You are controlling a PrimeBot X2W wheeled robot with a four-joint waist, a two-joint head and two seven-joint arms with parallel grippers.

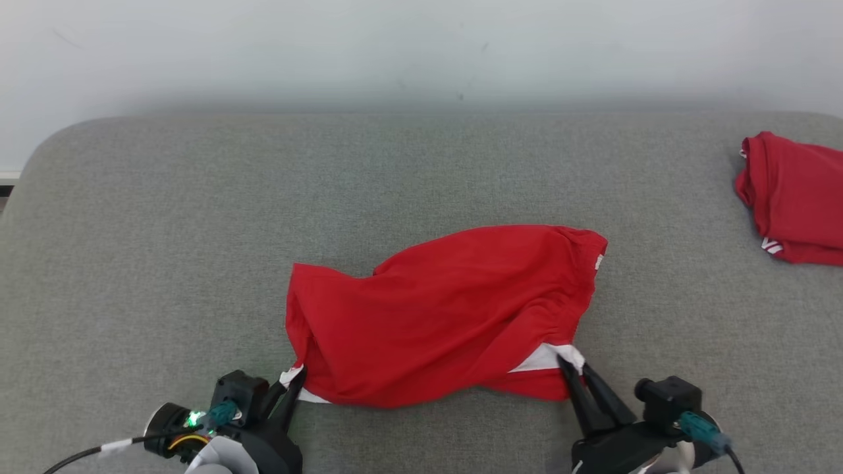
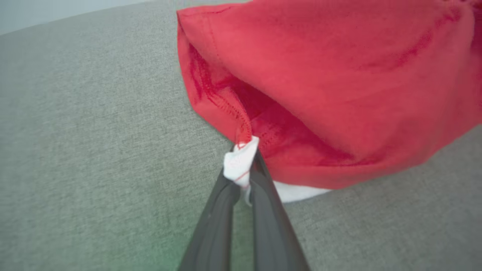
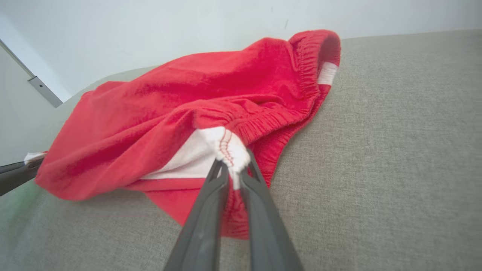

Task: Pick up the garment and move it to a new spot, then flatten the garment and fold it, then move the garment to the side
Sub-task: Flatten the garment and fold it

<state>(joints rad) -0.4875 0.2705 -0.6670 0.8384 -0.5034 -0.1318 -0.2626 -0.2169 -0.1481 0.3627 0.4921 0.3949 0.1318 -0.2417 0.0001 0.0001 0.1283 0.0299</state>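
Observation:
The garment (image 1: 448, 309) is a pair of red shorts with white side trim, lying rumpled in the middle of the grey cushion. My left gripper (image 1: 294, 380) is shut on its white near-left corner, seen up close in the left wrist view as a bunched white tip of the garment (image 2: 324, 75) pinched in the left gripper (image 2: 243, 171). My right gripper (image 1: 571, 364) is shut on the white near-right corner by the elastic waistband. In the right wrist view the right gripper (image 3: 232, 165) pinches that white tip of the garment (image 3: 211, 90).
A second red garment (image 1: 793, 197) lies folded at the far right edge of the grey cushion (image 1: 197, 230). A pale wall rises behind the cushion. The left gripper's fingers (image 3: 15, 175) show at the left edge of the right wrist view.

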